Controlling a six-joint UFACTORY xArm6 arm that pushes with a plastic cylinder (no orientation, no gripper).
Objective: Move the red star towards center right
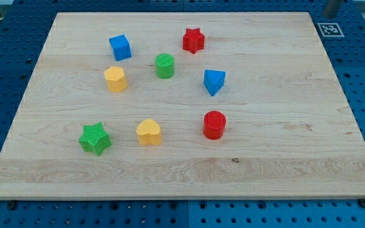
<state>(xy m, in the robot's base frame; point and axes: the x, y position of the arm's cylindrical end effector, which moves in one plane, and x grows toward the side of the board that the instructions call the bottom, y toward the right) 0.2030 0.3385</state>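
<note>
Pale wooden table (334, 126), laid over a blue pegboard (5, 57), carrying eight small coloured blocks. Rod partly in sight at the view's top right, near the marker tag; the task's block lies to the left of it, and with no jaws on this rig, nothing held.

Largest first among the blocks: green star (95, 138) at roughly 8 o'clock from table centre, near the view's left. Yellow heart (149, 132) just beside it toward 3 o'clock. Red cylinder (214, 124) at about 5 o'clock from centre. Blue block (213, 82), wedge-like in shape, at about 2 o'clock from centre. Blue cube (120, 47) far up at 11 o'clock, yellow block (115, 78), seemingly hexagonal, directly below it at 6 o'clock. Green cylinder (165, 65) just above centre.

Red star (194, 40), the block to be shifted, sitting near the view's top edge at about 12 o'clock from centre, untouched and well apart from its neighbours. Goal zone at centre right lying toward 4 o'clock from the star, across bare wood. Likely contact side therefore the star's 10 o'clock flank. Blue wedge-like block standing at about 5 o'clock from the star, close under that line; probable risk of clipping it on too steep a push.
</note>
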